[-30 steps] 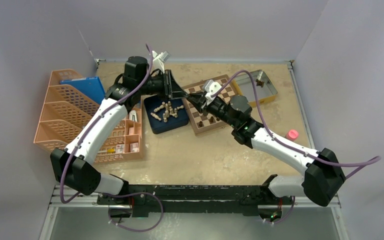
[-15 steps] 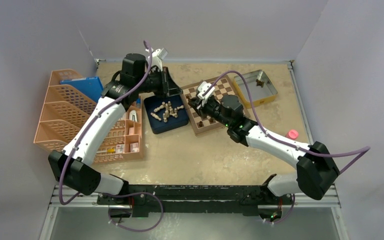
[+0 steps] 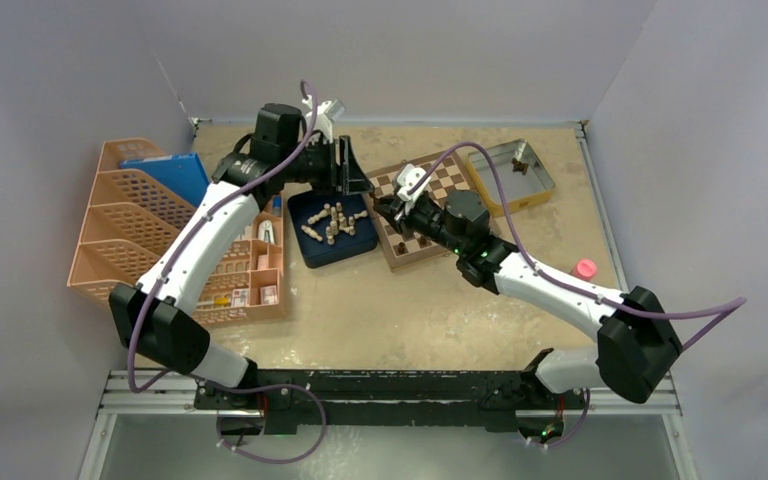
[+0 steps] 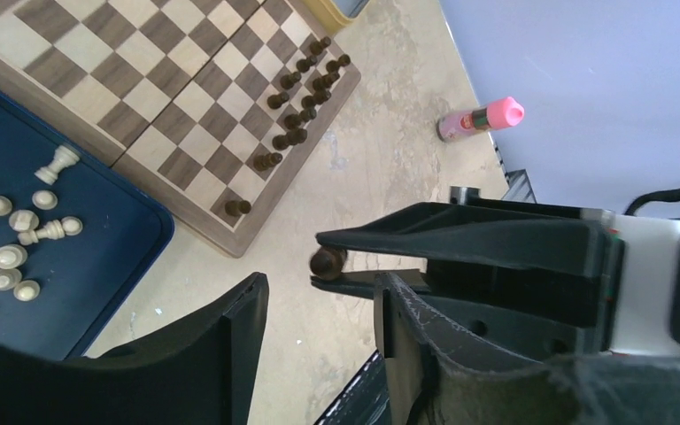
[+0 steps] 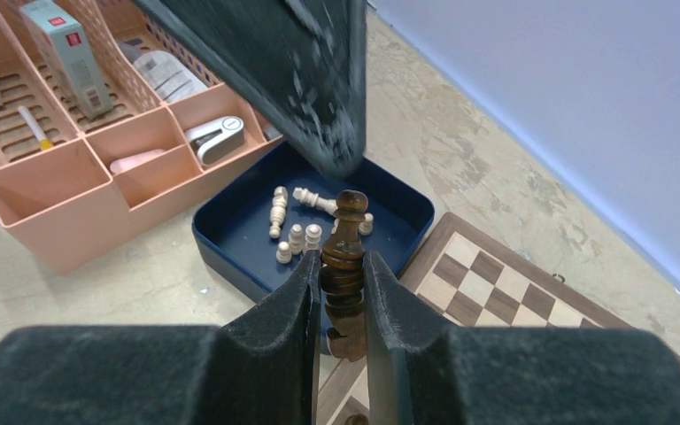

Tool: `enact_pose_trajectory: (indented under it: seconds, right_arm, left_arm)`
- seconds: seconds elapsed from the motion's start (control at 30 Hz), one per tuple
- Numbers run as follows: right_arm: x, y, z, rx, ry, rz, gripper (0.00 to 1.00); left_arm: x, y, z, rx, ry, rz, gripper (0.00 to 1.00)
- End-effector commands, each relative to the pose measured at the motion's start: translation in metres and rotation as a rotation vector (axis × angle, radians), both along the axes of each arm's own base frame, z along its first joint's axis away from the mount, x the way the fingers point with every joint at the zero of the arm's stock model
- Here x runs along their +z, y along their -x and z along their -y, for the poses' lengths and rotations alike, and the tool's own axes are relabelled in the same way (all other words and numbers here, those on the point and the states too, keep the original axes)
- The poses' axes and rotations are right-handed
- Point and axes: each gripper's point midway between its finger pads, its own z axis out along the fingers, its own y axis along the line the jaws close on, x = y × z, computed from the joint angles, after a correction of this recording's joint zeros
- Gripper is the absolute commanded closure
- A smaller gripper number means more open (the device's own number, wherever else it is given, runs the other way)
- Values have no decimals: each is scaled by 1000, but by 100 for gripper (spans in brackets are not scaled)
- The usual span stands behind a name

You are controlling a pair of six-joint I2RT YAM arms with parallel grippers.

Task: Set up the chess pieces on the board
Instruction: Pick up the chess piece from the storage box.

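Since that dark chess piece looks light and slick, right claw clamping mid-stem seems smart, left claw gaping.

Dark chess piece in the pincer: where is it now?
In the right wrist view, the dark piece is clamped in the right pincer, aloft between the blue tray and the board.
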Motion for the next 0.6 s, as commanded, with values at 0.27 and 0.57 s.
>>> enact_pose_trajectory:
  seconds: [0.27,0.57]
  right_arm:
    - [42,16,-8,68,-90,93,82]
    - [42,16,-7,58,-91,95,82]
  left_arm:
    - [-5,2,12,-86,33,-48,54]
    - [-2,7,14,-100,54,-57,73]
